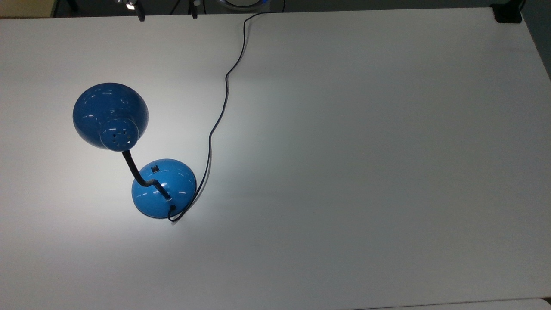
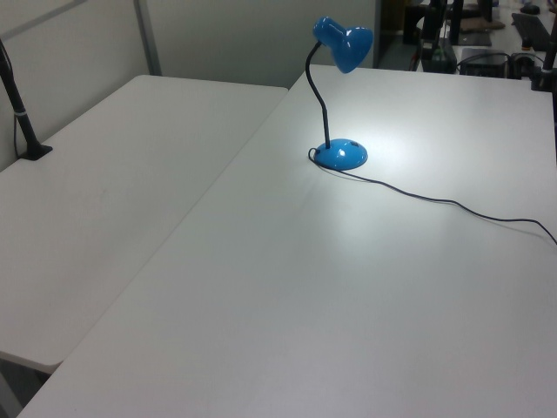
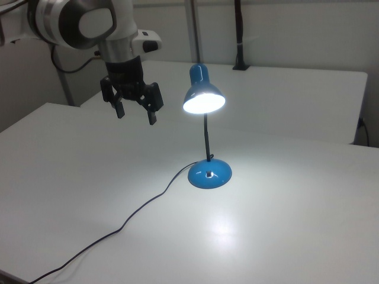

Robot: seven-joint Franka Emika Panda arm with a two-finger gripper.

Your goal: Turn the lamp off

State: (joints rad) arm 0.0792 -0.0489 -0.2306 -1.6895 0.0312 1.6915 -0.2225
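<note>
Trailing across the near part of the white table (image 3: 284,236) in the right view, the thin black cord (image 3: 118,228) runs from the lower edge up to the lamp's round blue base (image 3: 209,174), and it is one of the things that could spoil the move: if the arm comes in low along that side, a finger could snag the cord and drag the light lamp (image 3: 204,97) out of place. The lamp stands upright near the middle of the table with its shade lit, throwing a bright patch onto the surface beside the base; in the top view it sits toward the top view's left, with the small black switch (image 1: 154,168) on the upper slope of the domed base, close under the bent gooseneck (image 1: 140,176). That closeness is the main hazard, I judge: a descent aimed a little off could strike the neck or the shade (image 1: 110,115) and tip the lamp, and a push that lands on the glossy dome rather than squarely on the switch could slide off or shove the base sideways without clicking it. The gripper (image 3: 135,113) hangs in the air to the right view's left of the shade, well apart from the base and clear of the table, its jaws spread wide, holding nothing and touching nothing.
</note>
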